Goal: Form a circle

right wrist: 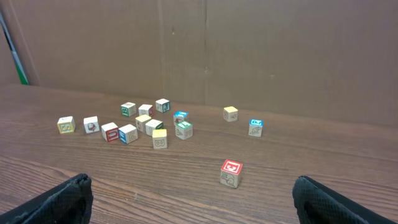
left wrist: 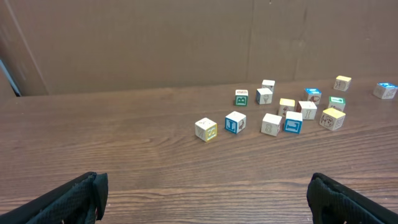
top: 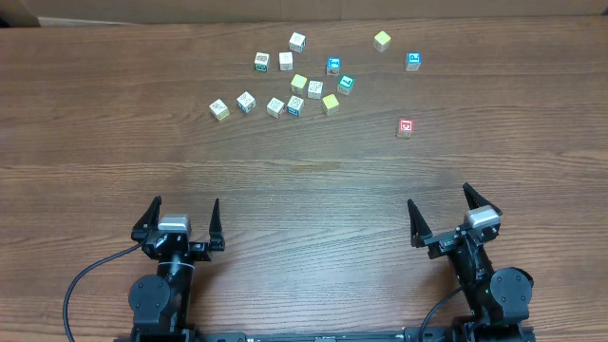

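- The left gripper (top: 186, 208) and right gripper (top: 439, 198) both stand with jaws wide apart, holding nothing. They hover well above the table's (top: 95, 152) near edge, probably a resting pose.
- The cubes (top: 315, 89) lie well ahead of both claws, untouched.
- No ring is closed yet. The scatter is a loose band whose long axis runs crosswise to the claws' reach.
- A red-faced cube (top: 406, 126) sits apart, ahead of the right claw.

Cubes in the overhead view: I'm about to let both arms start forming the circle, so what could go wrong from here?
1. The middle cluster is tightly packed; an open left hand reaching for one cube may knock its neighbours.
2. The red cube lies apart, nearer the right hand; it could get left out.
3. Both arms heading for the cluster might collide.
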You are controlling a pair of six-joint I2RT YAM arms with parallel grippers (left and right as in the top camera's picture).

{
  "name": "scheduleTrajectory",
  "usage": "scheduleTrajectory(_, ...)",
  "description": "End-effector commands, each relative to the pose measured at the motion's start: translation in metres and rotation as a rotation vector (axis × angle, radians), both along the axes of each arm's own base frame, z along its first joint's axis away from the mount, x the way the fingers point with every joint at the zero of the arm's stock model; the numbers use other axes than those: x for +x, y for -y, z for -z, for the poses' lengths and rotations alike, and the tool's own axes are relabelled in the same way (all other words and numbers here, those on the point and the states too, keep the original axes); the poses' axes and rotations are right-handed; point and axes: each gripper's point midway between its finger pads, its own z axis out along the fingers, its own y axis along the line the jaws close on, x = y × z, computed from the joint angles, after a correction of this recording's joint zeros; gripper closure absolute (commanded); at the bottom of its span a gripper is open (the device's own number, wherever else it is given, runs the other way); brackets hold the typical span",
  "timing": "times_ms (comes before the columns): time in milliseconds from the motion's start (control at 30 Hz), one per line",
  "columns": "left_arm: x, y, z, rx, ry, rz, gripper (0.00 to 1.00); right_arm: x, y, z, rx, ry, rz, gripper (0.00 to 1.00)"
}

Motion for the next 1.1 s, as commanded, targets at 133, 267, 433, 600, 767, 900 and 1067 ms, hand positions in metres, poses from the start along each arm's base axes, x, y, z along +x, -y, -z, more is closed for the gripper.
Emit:
scheduleTrajectory(133, 0.0, 0.0, 0.0, 0.016, 0.006, -0.002, 0.0, 0.0, 0.0, 0.001, -0.004, 0.007, 0.001, 0.0)
scheduleTrajectory(267, 0.0, 0.0, 0.0, 0.016, 0.006, -0.001, 0.01, 0.0, 0.0, 0.001, -0.004, 0.007, 0.001, 0.0)
scheduleTrajectory(433, 0.0, -0.001, 0.0, 0.02, 0.006, -0.004, 0.01, 0.0, 0.0, 0.001, -0.004, 0.007, 0.001, 0.0)
scheduleTrajectory(600, 0.0, -0.001, 0.0, 0.02, 0.006, -0.004, 0.01, 0.0, 0.0, 0.001, -0.004, 0.007, 0.001, 0.0)
scheduleTrajectory(767, 0.0, 0.001, -0.005, 0.019, 0.026, 0.005, 0.0, 0.0, 0.0, 0.001, -0.004, 0.007, 0.001, 0.0)
scheduleTrajectory(900, 0.0, 0.004, -0.032, 0.019, 0.133, 0.02, 0.0, 0.0, 0.0, 0.001, -0.004, 0.007, 0.001, 0.0)
scheduleTrajectory(1067, -0.006, 0.004, -0.069, 0.021, 0.202, 0.021, 0.0, 0.0, 0.0, 0.001, -0.004, 0.007, 0.001, 0.0)
